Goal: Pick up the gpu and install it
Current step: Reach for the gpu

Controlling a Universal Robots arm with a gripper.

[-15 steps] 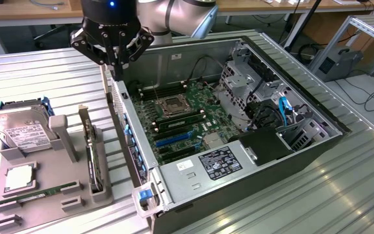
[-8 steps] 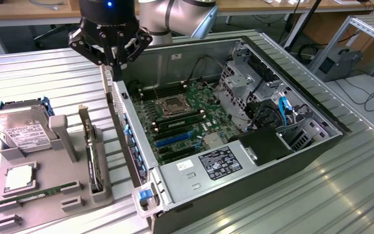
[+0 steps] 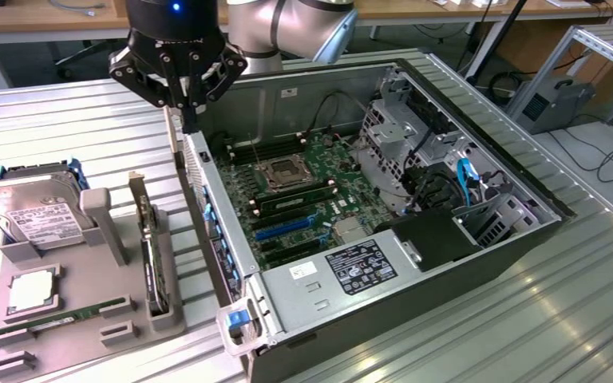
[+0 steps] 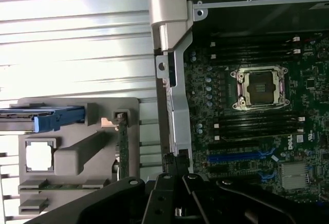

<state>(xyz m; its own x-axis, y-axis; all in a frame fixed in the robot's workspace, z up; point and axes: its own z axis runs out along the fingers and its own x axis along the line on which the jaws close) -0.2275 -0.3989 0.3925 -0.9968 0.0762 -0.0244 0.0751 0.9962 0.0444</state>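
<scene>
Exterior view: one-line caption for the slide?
Shut gripper by the open computer case's rear edge; the gpu stands upright in the grey holder at the exterior view's left.

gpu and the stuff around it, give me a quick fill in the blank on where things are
1. The gpu stands on edge in the gray holder, ___ the computer case.
2. The gripper hangs over the case's edge with its fingers ___.
3. The hard drive sits in a caddy with ___ tabs.
Missing words: outside; shut; blue.
</scene>
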